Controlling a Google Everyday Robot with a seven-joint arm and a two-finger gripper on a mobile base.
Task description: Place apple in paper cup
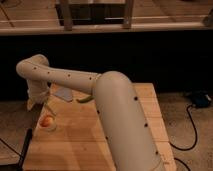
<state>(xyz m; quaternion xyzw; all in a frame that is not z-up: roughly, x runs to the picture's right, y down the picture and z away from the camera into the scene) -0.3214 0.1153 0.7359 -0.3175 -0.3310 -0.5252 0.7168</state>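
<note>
The apple (46, 120) is a small orange-red fruit at the left side of the wooden table. It sits in the mouth of the short white paper cup (49, 127), whose rim shows below and to the right of it. My gripper (42, 102) hangs at the end of the pale arm, just above and to the left of the apple and cup. The gripper's wrist hides the table's far left corner.
A long green vegetable (85, 99) lies beside the arm near the table's middle back. A flat grey object (64, 93) lies to the left of it. The wooden table (80, 145) ends close to the cup on the left. A black cable (192, 127) runs on the floor at right.
</note>
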